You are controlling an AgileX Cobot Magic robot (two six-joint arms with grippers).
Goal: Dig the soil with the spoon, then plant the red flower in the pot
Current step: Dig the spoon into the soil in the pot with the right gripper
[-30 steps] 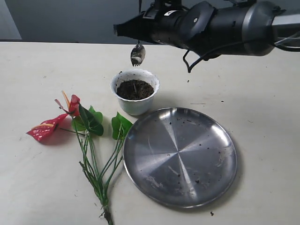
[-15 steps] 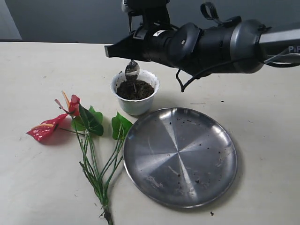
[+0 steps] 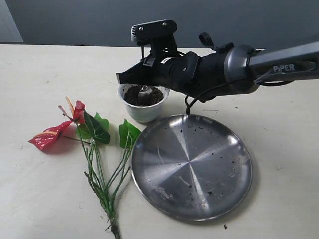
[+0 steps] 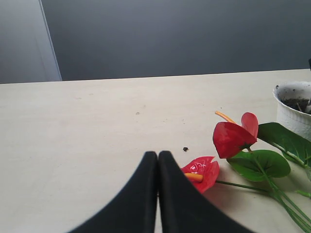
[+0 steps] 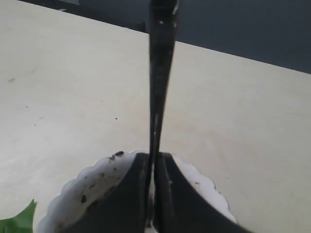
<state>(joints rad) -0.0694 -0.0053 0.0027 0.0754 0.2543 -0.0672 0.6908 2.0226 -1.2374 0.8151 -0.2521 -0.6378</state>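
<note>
My right gripper (image 3: 135, 75) (image 5: 154, 156) is shut on the spoon (image 5: 159, 73), low over the white scalloped pot (image 3: 143, 112) (image 5: 90, 189). The spoon's bowl (image 3: 145, 90) rests in the dark soil (image 3: 134, 94) inside the pot. The red flower (image 3: 50, 136) lies flat on the table left of the pot, stems (image 3: 104, 184) pointing toward the front edge. In the left wrist view my left gripper (image 4: 157, 155) is shut and empty, just short of a red bloom (image 4: 204, 171), with a second bloom (image 4: 232, 138) and the pot (image 4: 294, 114) beyond.
A large round steel plate (image 3: 192, 166) with soil crumbs lies right of the flower stems and in front of the pot. The right arm (image 3: 239, 67) stretches across the back of the table from the right. A soil crumb (image 4: 185, 149) lies near the left gripper.
The right gripper has come down with the spoon: its bowl hung above the pot, then reached down over the soil, and now sits in the soil. The flower and plate have not moved.
</note>
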